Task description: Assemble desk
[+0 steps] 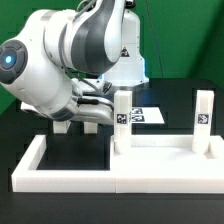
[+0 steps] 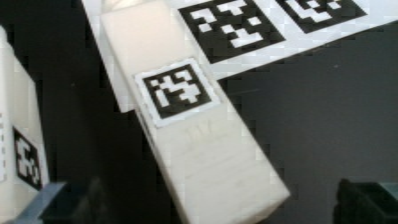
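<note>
Claw (image 2: 205, 198): spread wide and holding nothing; one dark fingertip (image 2: 39, 200) shows on each side of a loose leg, and neither touches it.
Loose leg (image 2: 210, 150): a white block lying flat on the black worktop (image 2: 320, 120), tag side up, with its long body running through the gap between the fingertips. Lying like this, its two long sides look ready to be pinched.
Marker board (image 2: 267, 20): right at the leg's far end, flat on the worktop.
Neighbouring part (image 2: 15, 120): another white tagged piece beside the leg, cut off by the picture's edge; I cannot tell which part it is.
Tabletop (image 1: 165, 148): lies low inside the border wall (image 1: 60, 175), probably so that the wall braces it.
Standing legs: one (image 1: 122, 118) near the arm and one (image 1: 203, 115) at the exterior view's right, both upright on the tabletop.
Step, as judged: taking hold of the next leg; the desk looks about half legged.
</note>
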`<state>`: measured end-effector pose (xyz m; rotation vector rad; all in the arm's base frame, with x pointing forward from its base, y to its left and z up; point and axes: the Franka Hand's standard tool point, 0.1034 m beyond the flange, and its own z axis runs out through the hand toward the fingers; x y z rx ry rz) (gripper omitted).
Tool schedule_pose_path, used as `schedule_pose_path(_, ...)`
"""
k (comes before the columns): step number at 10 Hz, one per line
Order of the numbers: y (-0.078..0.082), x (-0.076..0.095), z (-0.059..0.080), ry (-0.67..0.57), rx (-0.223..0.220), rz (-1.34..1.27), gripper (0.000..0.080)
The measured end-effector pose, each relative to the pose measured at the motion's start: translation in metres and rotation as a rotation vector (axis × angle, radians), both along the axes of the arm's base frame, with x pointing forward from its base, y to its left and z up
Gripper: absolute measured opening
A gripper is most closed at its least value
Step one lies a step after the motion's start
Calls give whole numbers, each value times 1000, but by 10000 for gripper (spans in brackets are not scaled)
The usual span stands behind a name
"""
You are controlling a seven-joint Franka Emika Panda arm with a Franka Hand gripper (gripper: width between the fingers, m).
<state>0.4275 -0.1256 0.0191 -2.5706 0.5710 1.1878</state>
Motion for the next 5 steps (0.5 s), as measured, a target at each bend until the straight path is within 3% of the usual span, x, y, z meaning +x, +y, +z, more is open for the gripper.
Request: schedule_pose_path(5, 3, -7, -2, 20, -3, 4, 649)
